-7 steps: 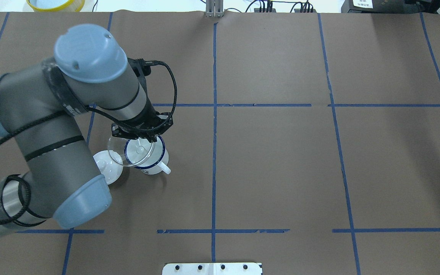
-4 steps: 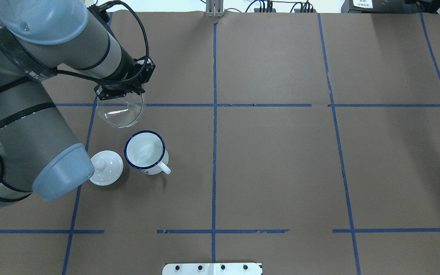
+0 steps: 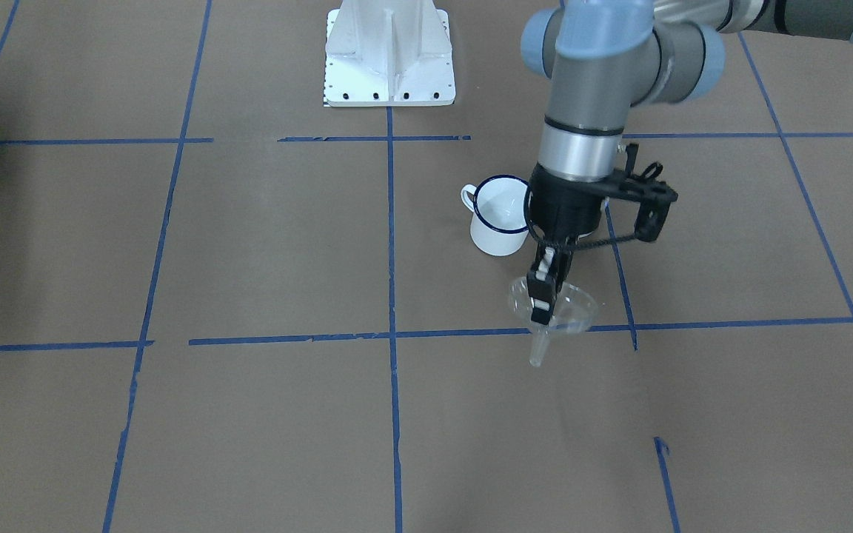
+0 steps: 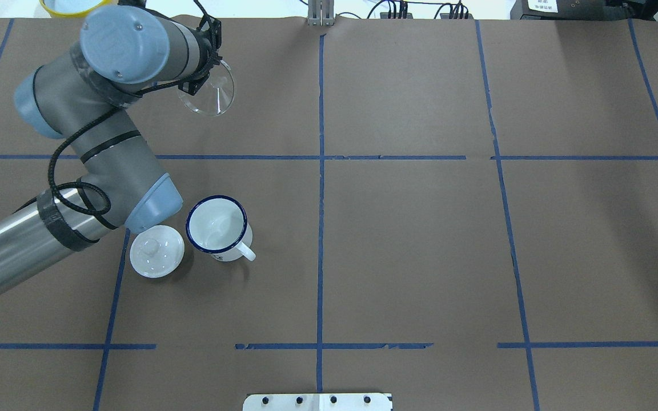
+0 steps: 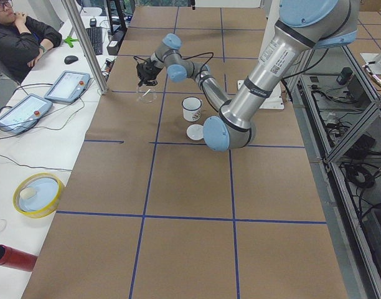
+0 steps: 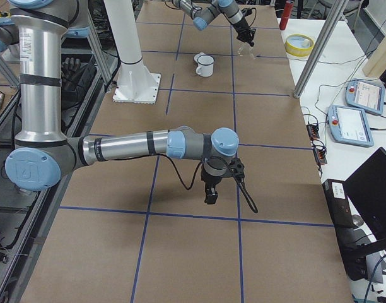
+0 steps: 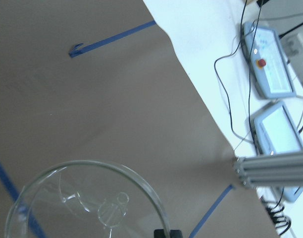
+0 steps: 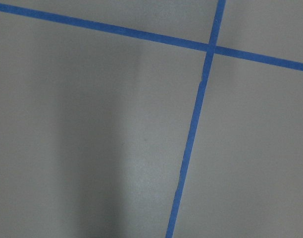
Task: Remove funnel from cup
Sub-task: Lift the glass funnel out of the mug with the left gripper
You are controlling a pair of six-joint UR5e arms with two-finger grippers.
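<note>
Our left gripper (image 3: pixel 541 307) pinches the rim of the clear funnel (image 3: pixel 573 307), fingers nearly together, at the overhead view's upper left; whether our right gripper (image 6: pixel 210 197) is parted, we cannot tell.

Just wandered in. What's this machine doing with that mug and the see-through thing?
The robot's left claw is shut on the rim of a clear funnel, holding it spout-down and well apart from the white cup. The cup stands upright and empty, with a white lid lying beside it, so the funnel is already out of the cup. The right claw hangs over another part of the table. I cannot tell whether it is open or shut.
</note>
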